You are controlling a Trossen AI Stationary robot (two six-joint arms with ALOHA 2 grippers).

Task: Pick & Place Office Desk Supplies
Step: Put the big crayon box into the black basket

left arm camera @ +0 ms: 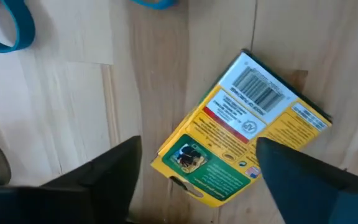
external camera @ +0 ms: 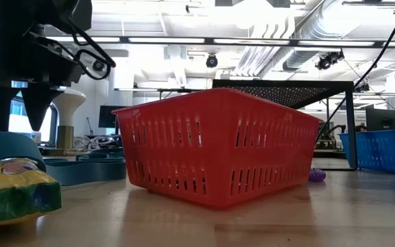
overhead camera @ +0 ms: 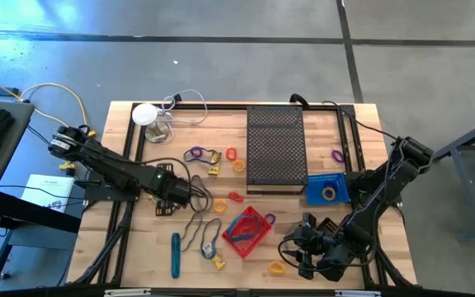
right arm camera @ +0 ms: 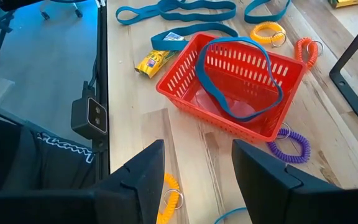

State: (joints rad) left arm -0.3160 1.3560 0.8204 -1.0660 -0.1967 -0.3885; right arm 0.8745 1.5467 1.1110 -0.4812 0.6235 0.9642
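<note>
Hovering over the yellow packet (left arm camera: 238, 134) lying flat on the desk (left arm camera: 55, 124), left pincer (left arm camera: 197, 171) wide open and empty, fingers either side of the packet's lower end and no contact visible. Best lowered straight, centred across the packet's narrow width, then closed firmly before lifting toward the red basket (overhead camera: 247, 230), which already holds a blue loop (right arm camera: 238, 78). Right pincer (right arm camera: 197, 171) parked near the desk's front right, part open, empty.
</note>
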